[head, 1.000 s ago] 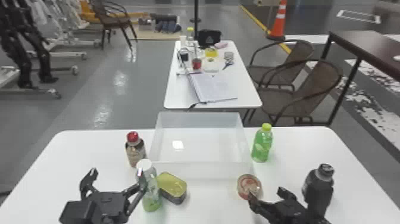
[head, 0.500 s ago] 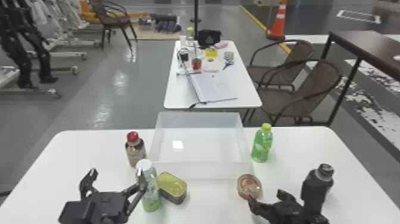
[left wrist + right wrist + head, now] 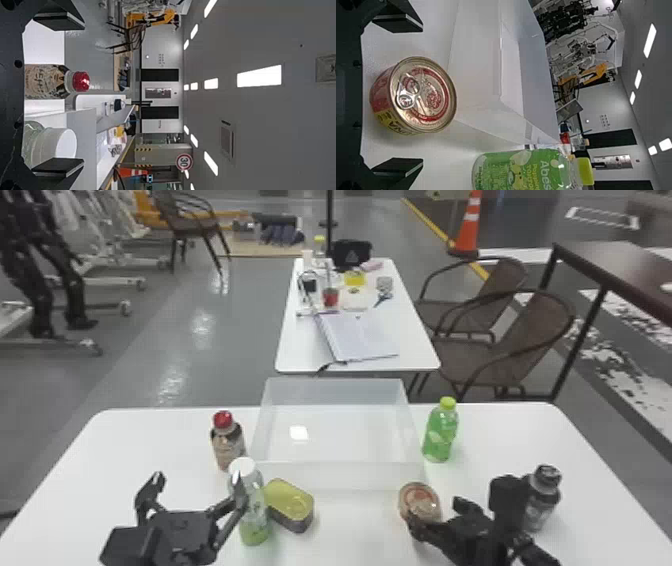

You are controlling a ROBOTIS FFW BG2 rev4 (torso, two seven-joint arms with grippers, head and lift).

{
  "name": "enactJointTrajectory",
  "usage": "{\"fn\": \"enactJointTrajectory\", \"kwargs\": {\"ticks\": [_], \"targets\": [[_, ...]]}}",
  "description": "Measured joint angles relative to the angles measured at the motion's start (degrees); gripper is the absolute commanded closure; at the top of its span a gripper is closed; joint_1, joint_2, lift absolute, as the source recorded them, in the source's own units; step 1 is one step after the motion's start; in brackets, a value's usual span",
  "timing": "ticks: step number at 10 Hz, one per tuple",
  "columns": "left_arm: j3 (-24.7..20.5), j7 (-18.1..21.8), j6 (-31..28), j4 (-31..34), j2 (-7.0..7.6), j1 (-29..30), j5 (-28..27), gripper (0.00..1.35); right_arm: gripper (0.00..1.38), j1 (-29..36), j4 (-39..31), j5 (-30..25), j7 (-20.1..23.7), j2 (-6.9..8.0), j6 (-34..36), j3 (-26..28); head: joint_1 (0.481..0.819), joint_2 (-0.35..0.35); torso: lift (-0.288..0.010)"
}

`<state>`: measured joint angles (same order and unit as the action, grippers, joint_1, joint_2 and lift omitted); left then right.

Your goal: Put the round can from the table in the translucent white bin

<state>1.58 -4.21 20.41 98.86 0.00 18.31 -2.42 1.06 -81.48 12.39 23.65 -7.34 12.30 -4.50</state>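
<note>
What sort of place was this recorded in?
Probably a robotics lab or test hall: black robot-like legs stand among wheeled frames, and a traffic cone sits beside a yellow floor line.

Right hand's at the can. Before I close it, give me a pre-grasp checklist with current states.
1. Right hand open: ok, fingers well apart.
2. Round metal can with red-and-gold lid lined up: ok, it shows between those fingers in the right wrist view.
3. Can upright on the table: ok, pull-tab lid faces up.
4. Can secured for lifting: not ok, neither finger is closed on it.
5. Translucent white bin ready to receive: ok, its top is open.
6. Left hand free of the clear bottle with white cap: cannot tell, a finger overlaps it in the head view.
</note>
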Motion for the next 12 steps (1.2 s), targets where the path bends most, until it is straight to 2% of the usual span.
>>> {"fn": "enactJointTrajectory", "kwargs": {"ticks": [4, 7, 9, 12], "targets": [[0.3, 0.0, 0.7, -0.7, 0.00, -0.5, 0.5, 0.10, 0.11, -2.8, 2.4, -3.7, 1.7, 0.97, 1.4, -0.2, 0.549, 0.000, -0.100], [0.4, 0.0, 1.0, -1.1, 0.00, -0.6, 0.9, 0.10, 0.11, -4.0, 3.3, -5.3, 2.0, 0.78, 2.8, -0.2, 0.549, 0.000, -0.100], [0.4, 0.0, 1.1, -1.2, 0.00, -0.7, 1.0, 0.10, 0.16, -5.7, 5.2, -6.5, 2.5, 0.51, 3.0, -0.2, 0.549, 0.000, -0.100], [0.6, 0.0, 1.2, -1.4, 0.00, -0.9, 1.0, 0.10, 0.17, -8.3, 9.1, -7.0, 5.5, 0.45, 2.5, -0.8, 0.549, 0.000, -0.100]]}}
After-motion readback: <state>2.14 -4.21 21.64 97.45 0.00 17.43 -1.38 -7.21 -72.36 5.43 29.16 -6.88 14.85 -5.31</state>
